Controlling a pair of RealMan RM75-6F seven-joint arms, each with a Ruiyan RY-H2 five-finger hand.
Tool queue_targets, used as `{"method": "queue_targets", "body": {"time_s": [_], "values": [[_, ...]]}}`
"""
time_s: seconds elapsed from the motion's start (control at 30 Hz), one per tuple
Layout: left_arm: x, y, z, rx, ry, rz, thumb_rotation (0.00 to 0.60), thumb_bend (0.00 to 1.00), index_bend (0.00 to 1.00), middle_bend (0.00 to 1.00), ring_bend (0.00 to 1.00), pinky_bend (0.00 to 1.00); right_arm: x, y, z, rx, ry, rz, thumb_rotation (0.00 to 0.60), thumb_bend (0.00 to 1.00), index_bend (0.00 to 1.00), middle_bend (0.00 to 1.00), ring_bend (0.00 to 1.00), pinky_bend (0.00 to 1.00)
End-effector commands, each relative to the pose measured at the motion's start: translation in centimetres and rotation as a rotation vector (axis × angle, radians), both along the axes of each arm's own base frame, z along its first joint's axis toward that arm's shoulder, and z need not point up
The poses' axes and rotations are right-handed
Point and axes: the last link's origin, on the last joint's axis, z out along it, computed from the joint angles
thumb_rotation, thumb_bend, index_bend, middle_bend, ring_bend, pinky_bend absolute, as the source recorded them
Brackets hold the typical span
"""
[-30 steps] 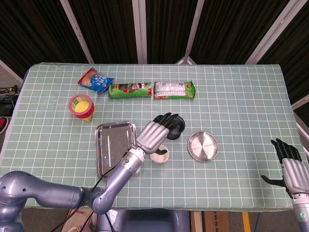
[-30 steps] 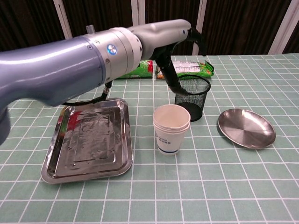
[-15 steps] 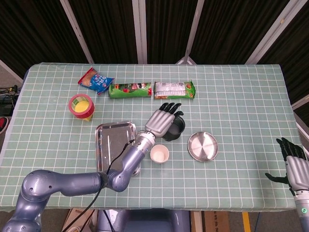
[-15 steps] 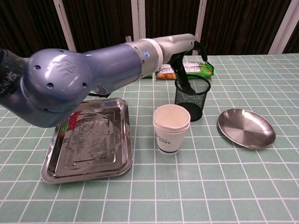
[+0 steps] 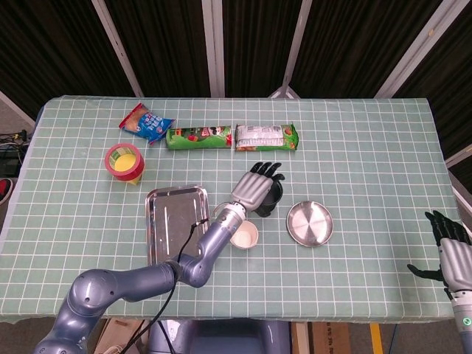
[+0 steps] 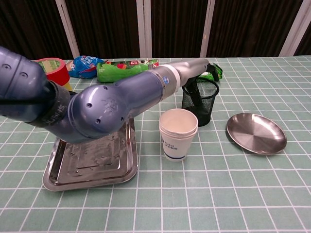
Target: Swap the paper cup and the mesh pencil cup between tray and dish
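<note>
The black mesh pencil cup (image 5: 273, 199) (image 6: 200, 101) stands on the table between the steel tray (image 5: 175, 220) (image 6: 90, 158) and the round steel dish (image 5: 310, 223) (image 6: 256, 132). A white paper cup (image 5: 244, 236) (image 6: 178, 133) stands just in front of it, also on the table. My left hand (image 5: 258, 187) lies over the mesh cup's near-left rim with fingers spread; in the chest view the dark thumb reaches down outside the cup, across its near side. No firm grip shows. My right hand (image 5: 451, 247) hangs with fingers apart off the table's right front corner.
A red tape roll (image 5: 124, 161) (image 6: 51, 69) sits at the back left. A blue snack bag (image 5: 146, 122) and two green packs (image 5: 199, 138) (image 5: 267, 137) lie along the far side. My left arm (image 6: 121, 97) spans the tray in the chest view.
My left hand has moved forward, right and down onto the mesh cup's rim. Both cups stay where they were. My right hand has dropped slightly lower.
</note>
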Motion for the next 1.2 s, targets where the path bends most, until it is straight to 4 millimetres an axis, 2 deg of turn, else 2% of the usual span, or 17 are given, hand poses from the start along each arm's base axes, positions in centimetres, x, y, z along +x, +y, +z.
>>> {"method": "queue_targets", "body": {"time_s": [0.03, 0.07, 0.13, 0.2, 0.37, 0.47, 0.67, 0.77, 0.87, 1.03, 1.1, 1.2], "values": [[0.1, -0.5, -1.4, -0.024, 0.01, -0.012, 0.6, 0.09, 0.22, 0.04, 0.03, 0.17, 0.0, 0.1, 0.0, 0.0, -0.001, 0.001, 0.6, 0.0, 0.05, 0.0, 0.0, 0.0], [0.1, -0.5, -1.5, -0.022, 0.009, -0.015, 0.6, 0.13, 0.24, 0.08, 0.06, 0.21, 0.0, 0.1, 0.0, 0.0, -0.002, 0.002, 0.6, 0.0, 0.05, 0.0, 0.0, 0.0], [0.2, -0.5, -1.5, -0.006, 0.002, -0.028, 0.6, 0.26, 0.3, 0.21, 0.19, 0.35, 0.0, 0.1, 0.0, -0.002, -0.002, 0.003, 0.6, 0.0, 0.06, 0.0, 0.0, 0.0], [0.3, -0.4, -1.1, 0.029, -0.008, -0.055, 0.6, 0.34, 0.35, 0.29, 0.27, 0.44, 0.1, 0.1, 0.1, -0.007, -0.006, 0.004, 0.6, 0.0, 0.06, 0.0, 0.0, 0.0], [-0.2, 0.3, 0.2, 0.118, -0.004, -0.1, 0.6, 0.47, 0.45, 0.43, 0.39, 0.57, 0.2, 0.2, 0.0, -0.008, -0.019, 0.007, 0.6, 0.0, 0.06, 0.0, 0.0, 0.0], [-0.7, 0.9, 1.1, 0.168, -0.005, -0.106, 0.6, 0.51, 0.49, 0.48, 0.43, 0.6, 0.3, 0.2, -0.1, -0.001, -0.031, 0.013, 0.6, 0.0, 0.06, 0.0, 0.0, 0.0], [-1.5, 1.9, 4.1, 0.215, -0.065, -0.094, 0.6, 0.48, 0.49, 0.42, 0.39, 0.54, 0.3, 0.2, -0.1, 0.002, -0.035, 0.012, 0.6, 0.0, 0.06, 0.0, 0.0, 0.0], [-2.6, 1.7, 7.2, 0.22, -0.085, -0.101, 0.6, 0.46, 0.47, 0.4, 0.37, 0.51, 0.2, 0.2, 0.0, -0.001, -0.038, 0.009, 0.6, 0.0, 0.06, 0.0, 0.0, 0.0], [-5.2, 0.7, 11.0, 0.226, -0.061, -0.097, 0.6, 0.44, 0.44, 0.35, 0.34, 0.5, 0.3, 0.3, -0.1, 0.005, -0.039, 0.011, 0.6, 0.0, 0.06, 0.0, 0.0, 0.0], [-10.4, -3.7, 16.4, 0.125, -0.021, -0.012, 0.6, 0.43, 0.43, 0.31, 0.32, 0.49, 0.3, 0.2, -0.1, 0.0, -0.04, 0.015, 0.6, 0.0, 0.06, 0.0, 0.0, 0.0], [-12.2, -4.8, 17.8, 0.097, 0.004, 0.026, 0.6, 0.43, 0.43, 0.31, 0.31, 0.49, 0.3, 0.2, -0.1, 0.001, -0.036, 0.014, 0.6, 0.0, 0.07, 0.0, 0.0, 0.0], [-14.6, -5.5, 18.4, 0.077, 0.06, 0.058, 0.6, 0.43, 0.43, 0.29, 0.31, 0.48, 0.5, 0.2, -0.3, 0.006, -0.032, 0.018, 0.6, 0.0, 0.07, 0.0, 0.0, 0.0]]}}
